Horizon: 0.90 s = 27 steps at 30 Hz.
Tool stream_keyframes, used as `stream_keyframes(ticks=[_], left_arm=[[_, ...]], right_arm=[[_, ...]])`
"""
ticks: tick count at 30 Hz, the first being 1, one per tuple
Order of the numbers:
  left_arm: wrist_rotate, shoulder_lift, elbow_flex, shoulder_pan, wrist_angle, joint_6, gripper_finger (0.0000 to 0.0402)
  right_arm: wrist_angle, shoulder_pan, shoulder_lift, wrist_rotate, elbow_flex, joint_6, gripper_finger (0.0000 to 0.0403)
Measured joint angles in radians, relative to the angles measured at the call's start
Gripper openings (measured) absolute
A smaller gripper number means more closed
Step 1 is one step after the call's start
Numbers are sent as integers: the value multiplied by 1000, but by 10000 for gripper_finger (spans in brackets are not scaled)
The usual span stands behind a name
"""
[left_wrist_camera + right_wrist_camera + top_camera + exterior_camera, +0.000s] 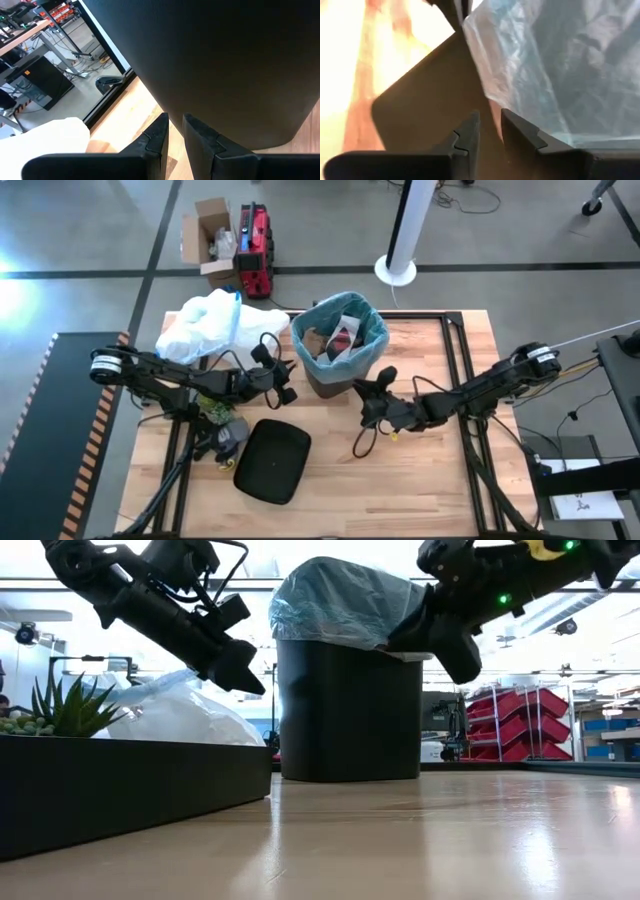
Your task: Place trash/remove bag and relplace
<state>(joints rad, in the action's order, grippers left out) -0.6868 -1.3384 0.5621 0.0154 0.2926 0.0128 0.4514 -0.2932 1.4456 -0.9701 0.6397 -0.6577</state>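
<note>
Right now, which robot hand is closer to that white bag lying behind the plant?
Left. The left hand sits between the white bag and the bin, a short way from the bag. The right hand is on the bin's other side, much farther off.

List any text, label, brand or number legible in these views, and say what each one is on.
None can be read.
Trash in the bin: print on the wrappers too small to read.
Cardboard box on the floor: no legible marking.
Red bins on the far shelving: labels too small to read.
</note>
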Motion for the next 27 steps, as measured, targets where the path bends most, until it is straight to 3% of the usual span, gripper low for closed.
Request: stream_keyframes(ticks=[10, 13, 20, 27], left_arm=[[0, 0, 0, -5, 1, 0, 42], [0, 0, 0, -9, 3, 0, 42], [0, 0, 0, -13, 4, 3, 43], [0, 0, 0, -13, 6, 3, 43]], right_arm=[[-13, 55, 16, 12, -2, 19, 97], [-20, 75, 17, 70, -2, 65, 91], [-28, 103, 17, 73, -2, 83, 68], [-53, 113, 17, 143, 0, 157, 47]])
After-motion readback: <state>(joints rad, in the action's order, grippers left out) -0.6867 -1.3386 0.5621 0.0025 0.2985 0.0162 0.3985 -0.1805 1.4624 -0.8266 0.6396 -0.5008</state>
